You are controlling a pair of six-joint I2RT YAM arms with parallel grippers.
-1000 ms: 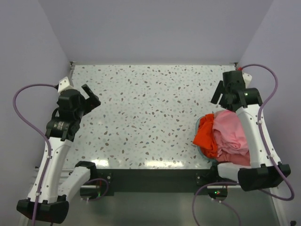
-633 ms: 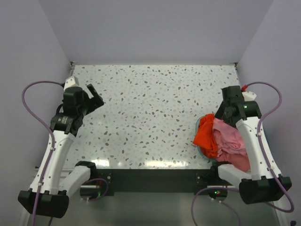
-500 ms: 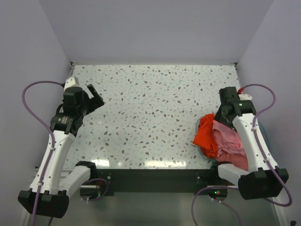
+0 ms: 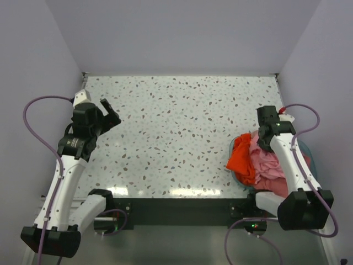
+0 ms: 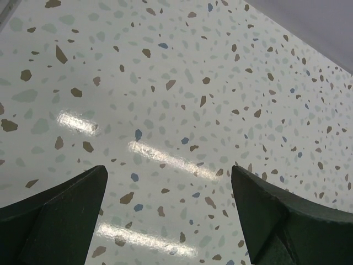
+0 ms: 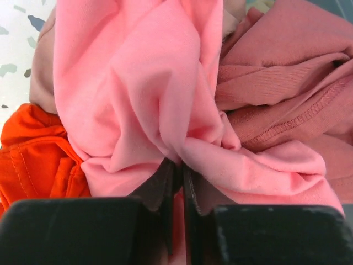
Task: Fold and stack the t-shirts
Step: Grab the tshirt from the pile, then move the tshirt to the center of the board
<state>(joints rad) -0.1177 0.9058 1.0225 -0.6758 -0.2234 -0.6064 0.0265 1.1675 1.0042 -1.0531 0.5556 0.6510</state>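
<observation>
Fingers (image 6: pixel 165 193) of the right gripper (image 6: pixel 177 165), arm bent down at the table's (image 4: pixel 176 121) right edge, pinch the light pink t-shirt (image 6: pixel 143 94) heaped between orange-red t-shirt (image 6: pixel 33 154) and salmon t-shirt (image 6: pixel 287 72), while the left gripper (image 5: pixel 167 171) hovers spread near the left edge.

**Overhead camera, two wrist close-ups**

The top view looks down from behind on the tabletop (image 4: pixel 176 121). The left wrist view skims it closely; the right wrist view sits tight against the light pink t-shirt (image 6: pixel 138 99), also visible from above.
</observation>
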